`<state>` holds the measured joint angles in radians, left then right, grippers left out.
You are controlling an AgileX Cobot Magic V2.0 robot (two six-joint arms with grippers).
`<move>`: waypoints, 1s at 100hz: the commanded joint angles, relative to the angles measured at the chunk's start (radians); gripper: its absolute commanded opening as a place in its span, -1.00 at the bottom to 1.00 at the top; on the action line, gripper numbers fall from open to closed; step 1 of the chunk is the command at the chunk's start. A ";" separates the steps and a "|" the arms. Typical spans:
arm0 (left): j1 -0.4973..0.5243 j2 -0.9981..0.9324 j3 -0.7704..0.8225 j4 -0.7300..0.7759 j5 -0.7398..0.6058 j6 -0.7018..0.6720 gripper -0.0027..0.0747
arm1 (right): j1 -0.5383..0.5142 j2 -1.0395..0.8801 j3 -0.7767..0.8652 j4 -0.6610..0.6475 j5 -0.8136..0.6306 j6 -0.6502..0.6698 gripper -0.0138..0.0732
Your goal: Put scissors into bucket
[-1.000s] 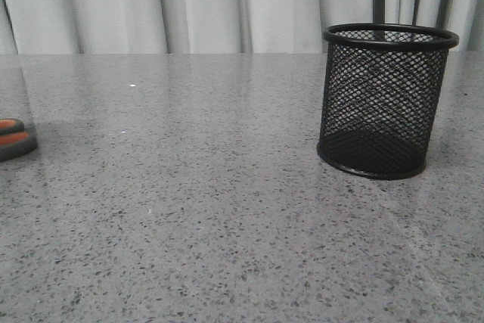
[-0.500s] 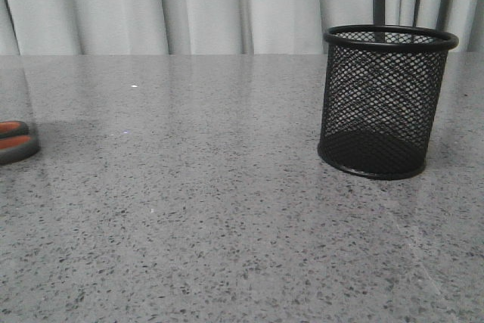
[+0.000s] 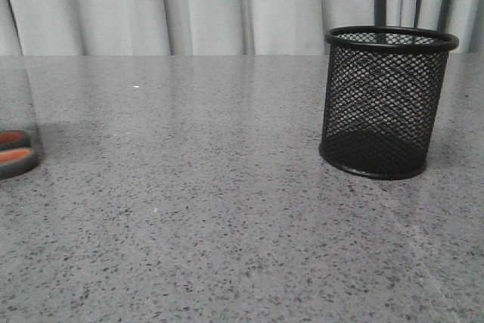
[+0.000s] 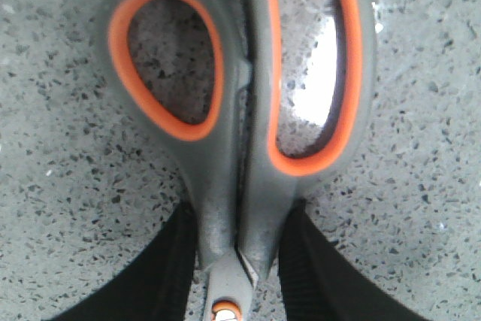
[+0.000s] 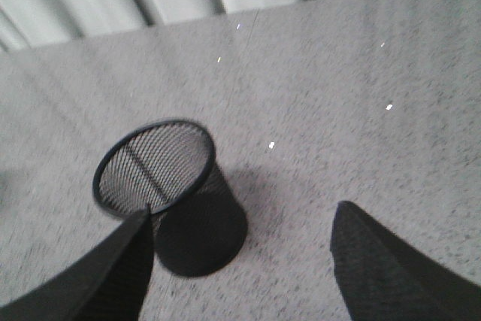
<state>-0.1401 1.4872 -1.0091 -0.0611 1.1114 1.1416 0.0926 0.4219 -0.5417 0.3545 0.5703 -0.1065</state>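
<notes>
- Grey speckled stone tabletop [image 3: 197, 209] fills the front view; the black wire-mesh cylindrical bucket [image 3: 384, 104] stands upright at the right, and the orange-lined grey handle loops of the scissors [image 3: 15, 155] peek in at the far left edge, well apart from it.
- Left wrist view: the scissors [image 4: 240, 110] lie flat on the tabletop, the left gripper [image 4: 237, 261] with its black jaws narrow, pressed against both sides of the handle neck.
- Right wrist view: the right gripper [image 5: 240, 261] hangs above the tabletop, jaws spread wide and holding nothing; the bucket [image 5: 169, 193] sits beside one finger.
</notes>
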 commanded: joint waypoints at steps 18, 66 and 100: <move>-0.006 -0.086 0.018 -0.113 -0.242 -0.009 -0.69 | 0.004 0.014 -0.040 0.563 0.075 -0.477 0.35; -0.193 -0.379 0.018 -0.087 -0.411 -0.009 -0.69 | 0.004 0.043 -0.161 0.954 0.226 -0.728 0.36; -0.466 -0.536 0.018 -0.087 -0.552 -0.009 -0.69 | 0.004 0.251 -0.346 0.978 0.347 -0.728 0.36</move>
<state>-0.5427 0.9895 -0.9632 -0.1298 0.6803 1.1398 0.0942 0.6198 -0.8131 1.2688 0.9178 -0.8232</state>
